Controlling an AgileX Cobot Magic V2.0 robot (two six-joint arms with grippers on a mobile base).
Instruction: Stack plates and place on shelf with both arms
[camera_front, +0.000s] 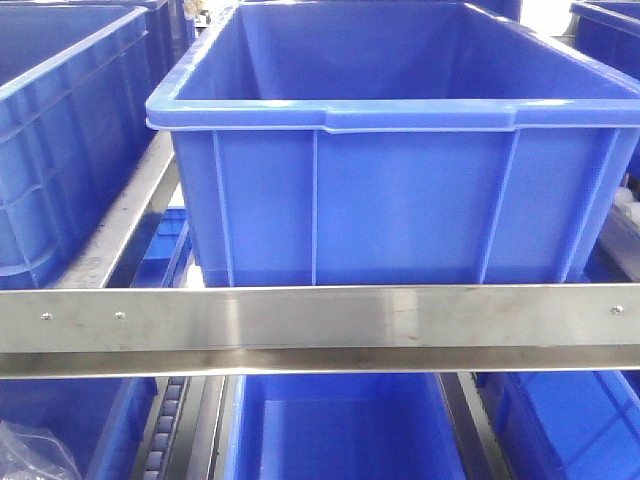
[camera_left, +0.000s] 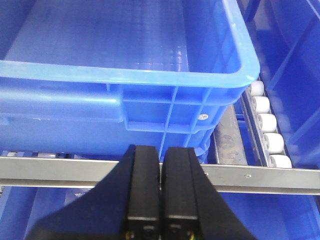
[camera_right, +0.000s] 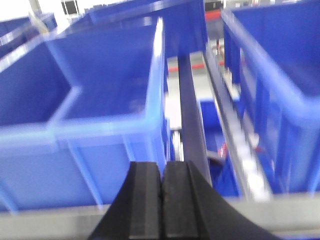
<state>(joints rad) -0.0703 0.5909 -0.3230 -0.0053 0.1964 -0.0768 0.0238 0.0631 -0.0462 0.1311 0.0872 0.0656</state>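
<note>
Shelving of steel rails (camera_front: 320, 318) carrying blue bins (camera_front: 400, 150) fills all views, no plates visible anywhere, left pincer (camera_left: 160, 200) and right pincer (camera_right: 161, 205) both pressed together and empty; judged pre-grasp stage, next move needs locating the plates.

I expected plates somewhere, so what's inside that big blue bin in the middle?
The bin shows only bare blue walls and part of a ribbed floor; no plates. Its near wall hides the front of the floor.
</note>
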